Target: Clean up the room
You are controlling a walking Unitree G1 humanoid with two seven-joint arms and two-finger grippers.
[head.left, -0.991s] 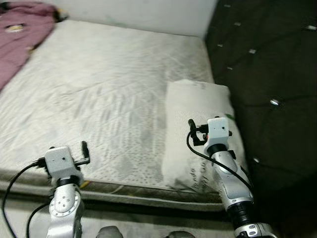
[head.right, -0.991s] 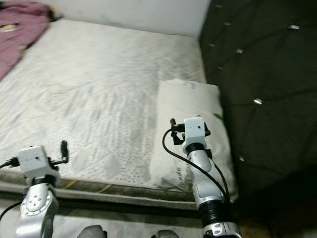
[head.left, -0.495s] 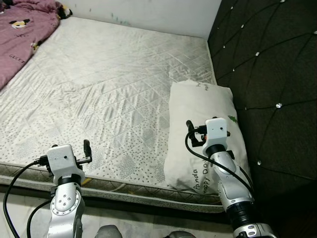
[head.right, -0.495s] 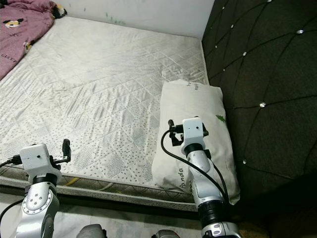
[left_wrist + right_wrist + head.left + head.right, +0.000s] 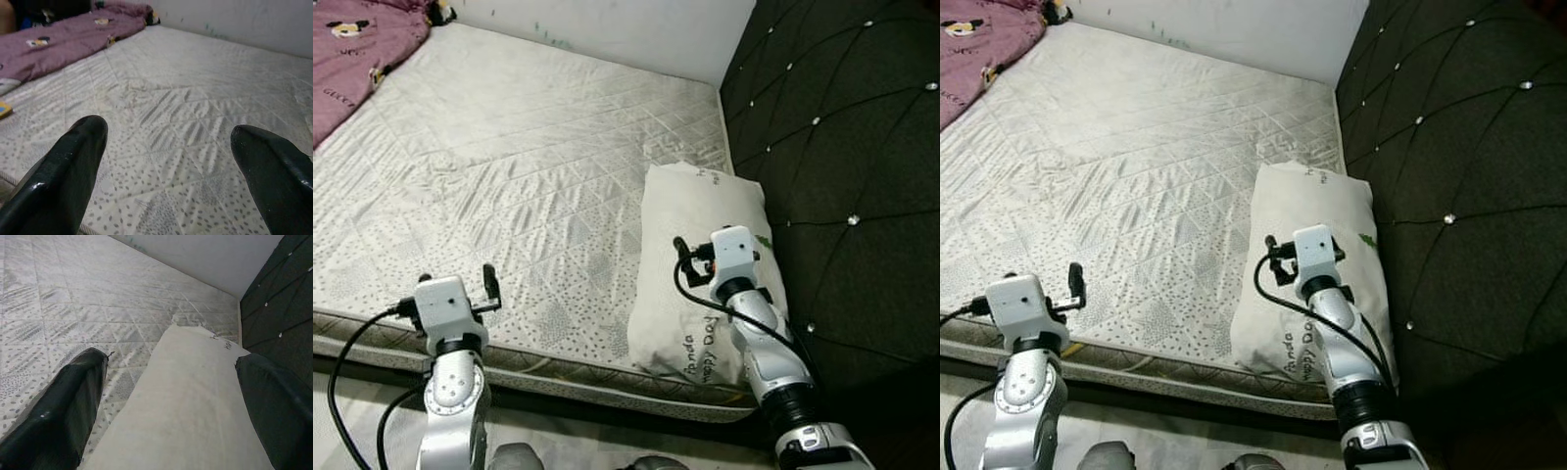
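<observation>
Right gripper [image 5: 166,396] hangs wide open right over the pillow [image 5: 700,269], which stretches off toward 12 o'clock along the headboard [image 5: 842,147]. Left gripper [image 5: 166,161] is open too, over the bare mattress [image 5: 509,166] edge at about 8 o'clock from the pillow.

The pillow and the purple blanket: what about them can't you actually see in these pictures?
- Pillow: the right arm covers part of it in the eye views; its near-end lettering is partly hidden.
- Purple blanket: cut off by the picture's edge in the eye views.
- Yellow thing on the mattress: cut off at the left wrist view's edge, cannot be identified.
</observation>
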